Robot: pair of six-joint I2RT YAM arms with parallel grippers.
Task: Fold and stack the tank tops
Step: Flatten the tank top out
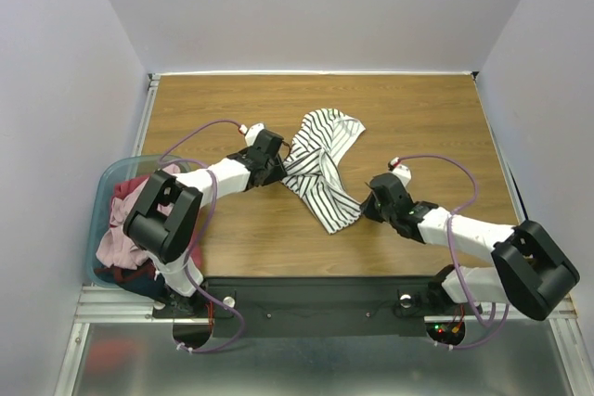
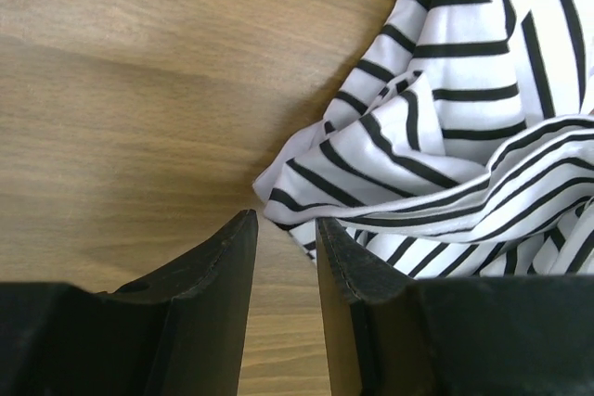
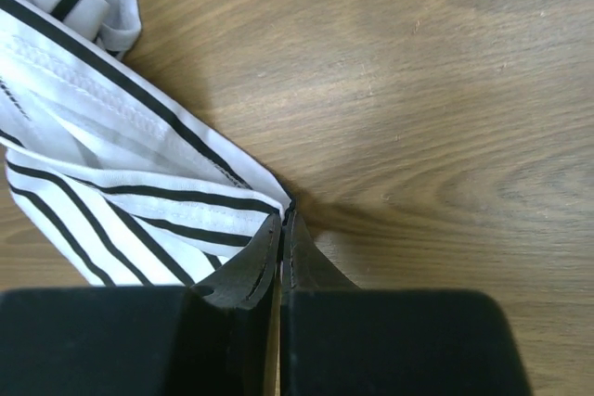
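Right gripper (image 3: pixel 282 222): jaws pressed together, a corner of the striped top (image 3: pixel 111 136) pinched between the tips, low against the bench (image 3: pixel 445 90).

Left gripper (image 2: pixel 283 224): jaws a narrow gap apart, and bare wood and a corner of the top show through the gap. The top's near fold lies just beyond the tips and runs behind the finger (image 2: pixel 348 266) on the right of that view. We cannot tell whether that finger touches it.

The top lies crumpled mid-bench between the two grippers. It is twisted into a band toward the right gripper and bunched wider at the far end.

A tub (image 1: pixel 100 194) sits at the left edge of the bench, holding a pink top (image 1: pixel 116 243), dark red cloth (image 1: pixel 137 187) and navy cloth (image 1: pixel 125 275). The left arm's elbow covers much of the tub, so we cannot count the pieces in it. From above, both grippers' fingertips show at the edge of the top.
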